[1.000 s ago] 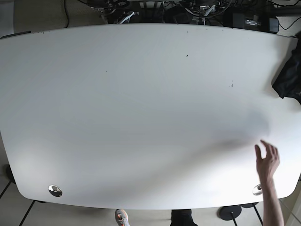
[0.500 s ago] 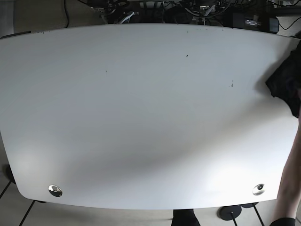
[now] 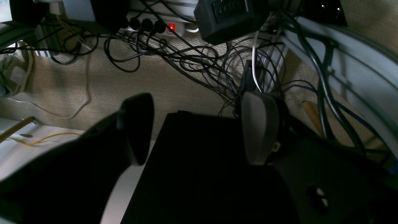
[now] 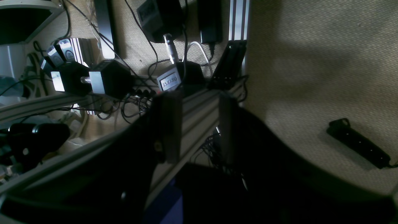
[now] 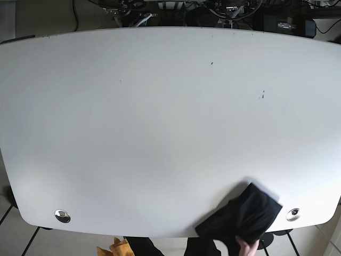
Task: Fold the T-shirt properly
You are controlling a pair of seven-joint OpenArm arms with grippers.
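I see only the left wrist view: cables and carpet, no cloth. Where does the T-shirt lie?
Observer: In the base view, the black T-shirt lies bunched at the near edge of the table, toward that view's right.
Operator: Is anybody touching it?
Observer: Yes, a person's hand is at its near edge.
Operator: And the right arm?
Observer: The right gripper has its jaws apart with nothing between them. It is above carpet, not over the table.
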